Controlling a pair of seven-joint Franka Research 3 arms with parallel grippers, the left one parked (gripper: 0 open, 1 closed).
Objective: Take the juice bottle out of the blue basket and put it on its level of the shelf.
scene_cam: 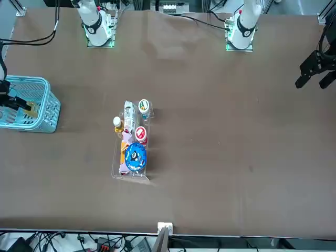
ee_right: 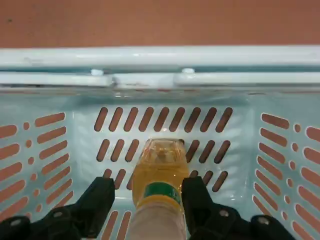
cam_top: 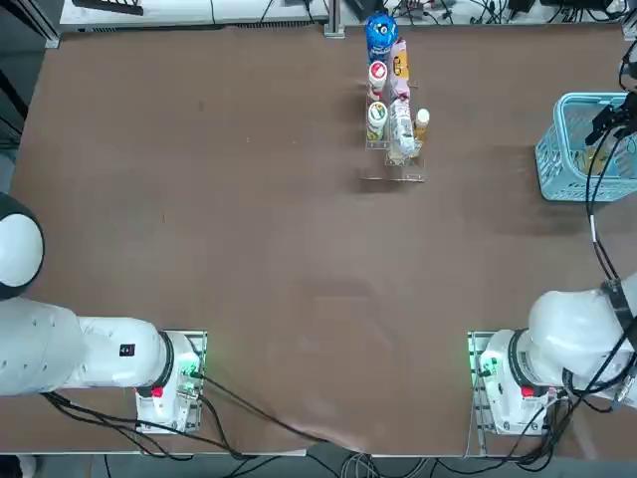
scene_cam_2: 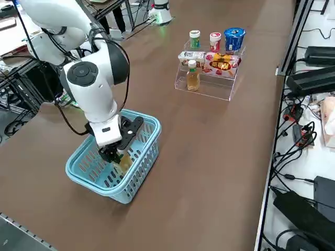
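My right gripper [scene_cam_2: 116,153] reaches down into the blue basket [scene_cam_2: 131,189] at the table's right edge. Its fingers [ee_right: 102,197] are shut on the neck of the juice bottle [ee_right: 160,172], a slim bottle of amber liquid pointing down toward the lattice floor. That bottle [scene_cam_2: 125,160] shows just below the rim of the basket [ee_right: 160,57], and from the front as the juice bottle [scene_cam: 31,109] inside the basket [scene_cam: 46,113]. The clear shelf [scene_cam_2: 209,86] stands far across the table, with the twin juice bottle [scene_cam_2: 193,76] on its lowest step.
The shelf [cam_top: 393,171] also carries larger white-labelled bottles, a red-capped pot, a blue-lidded cup [cam_top: 380,30] and snack packs on its upper steps. Brown table stretches between the basket [cam_top: 557,169] and the shelf. Cables hang off the right arm.
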